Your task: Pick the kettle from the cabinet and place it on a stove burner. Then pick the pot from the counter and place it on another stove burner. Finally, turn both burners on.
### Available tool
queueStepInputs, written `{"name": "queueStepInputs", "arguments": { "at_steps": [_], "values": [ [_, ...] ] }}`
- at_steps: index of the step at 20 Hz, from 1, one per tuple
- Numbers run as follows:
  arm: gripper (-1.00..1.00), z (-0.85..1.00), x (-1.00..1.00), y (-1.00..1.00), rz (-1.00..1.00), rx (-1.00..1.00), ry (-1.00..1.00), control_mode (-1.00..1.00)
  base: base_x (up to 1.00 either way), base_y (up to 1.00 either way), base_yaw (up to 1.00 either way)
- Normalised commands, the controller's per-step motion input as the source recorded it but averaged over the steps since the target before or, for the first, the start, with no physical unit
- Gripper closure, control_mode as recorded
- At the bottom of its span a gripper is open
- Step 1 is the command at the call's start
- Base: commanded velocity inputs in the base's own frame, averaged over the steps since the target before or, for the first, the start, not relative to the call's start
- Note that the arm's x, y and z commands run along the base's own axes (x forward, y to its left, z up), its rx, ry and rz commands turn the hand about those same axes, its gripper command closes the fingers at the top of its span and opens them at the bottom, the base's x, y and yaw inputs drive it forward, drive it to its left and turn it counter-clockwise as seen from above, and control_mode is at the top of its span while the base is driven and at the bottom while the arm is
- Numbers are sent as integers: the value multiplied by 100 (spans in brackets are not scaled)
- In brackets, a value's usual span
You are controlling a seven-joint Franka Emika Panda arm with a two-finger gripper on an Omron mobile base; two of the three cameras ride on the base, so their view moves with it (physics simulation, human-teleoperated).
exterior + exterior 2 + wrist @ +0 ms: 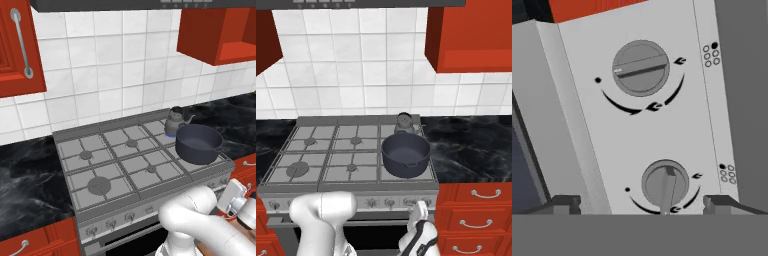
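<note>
The small grey kettle (175,120) (404,122) stands on the back right burner of the stove (80,150), with a faint blue glow at its base. In front of it, the wide dark pot (198,144) (405,155) sits on the front right burner. My gripper (235,194) (420,209) (642,204) is low at the right end of the stove's front panel. It is open, its fingertips (562,203) wide apart on either side of a lower knob (665,183) without touching it. An upper knob (641,67) lies beyond.
The red cabinet (220,30) (476,35) hangs above the right side. Black marble counter (25,175) (471,145) flanks the stove, with red drawers (478,217) below at right. A row of further knobs (376,202) runs along the stove front. The left burners (99,186) are bare.
</note>
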Motion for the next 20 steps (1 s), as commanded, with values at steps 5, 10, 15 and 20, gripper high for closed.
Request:
{"name": "queueStepInputs", "arguments": {
  "at_steps": [5,10,15,20],
  "values": [
    [-100,0,-53,-30,-1,3,0,-100,0,0,0],
    [-100,7,-41,-29,-2,9,0,-100,0,0,0],
    [-100,10,2,-50,0,29,3,-100,0,0,0],
    [-100,0,19,-28,0,35,15,-100,0,0,0]
  ]
}}
